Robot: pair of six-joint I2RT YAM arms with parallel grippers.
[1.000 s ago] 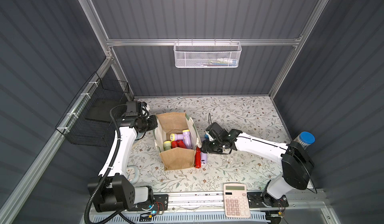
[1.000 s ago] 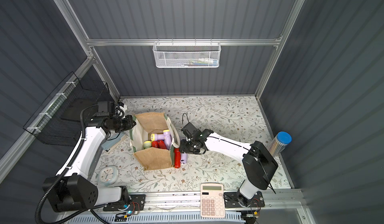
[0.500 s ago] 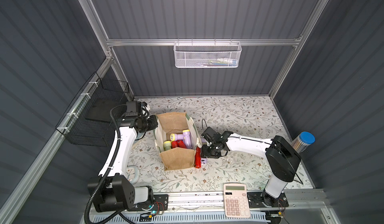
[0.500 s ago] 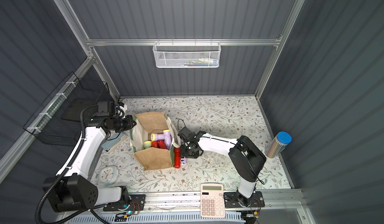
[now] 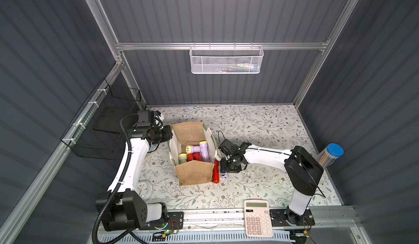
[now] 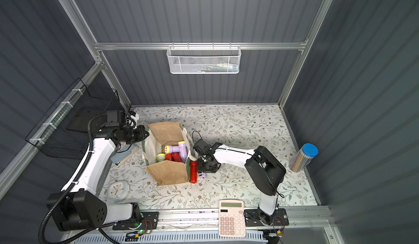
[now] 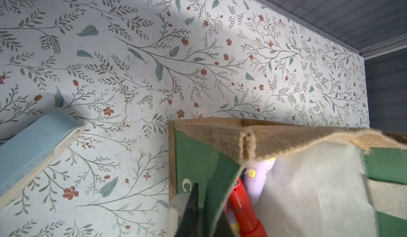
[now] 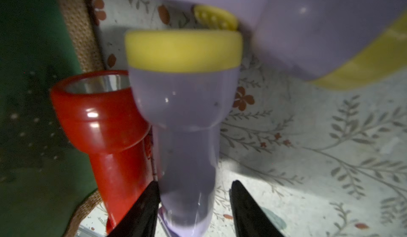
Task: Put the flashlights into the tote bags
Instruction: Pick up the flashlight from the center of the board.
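Note:
The tan jute tote bag (image 5: 192,174) (image 6: 167,172) stands open left of centre in both top views. Inside lie lilac (image 5: 199,150), red (image 5: 195,157) and pale green (image 5: 182,158) flashlights. My left gripper (image 5: 169,136) (image 7: 207,207) is shut on the bag's green side panel (image 7: 193,158) at its rim. A red flashlight (image 5: 216,171) (image 8: 110,123) lies on the table against the bag's right side. My right gripper (image 5: 227,168) (image 8: 194,182) is open and straddles the handle of a lilac flashlight (image 8: 185,125). One finger touches it and a gap shows at the other. A second lilac flashlight (image 8: 319,26) lies just beyond.
A calculator (image 5: 257,218) sits at the front edge and a round clock (image 5: 145,187) at front left. A pale blue stapler-like thing (image 6: 123,155) lies under the left arm. A clear pencil tube with a blue lid (image 5: 330,155) stands at the right wall. Wire baskets hang on the back (image 5: 226,59) and left (image 5: 102,127) walls.
The right arm has folded in and carried its gripper down beside the bag, over the lilac flashlight. The left arm and the bag have not moved.

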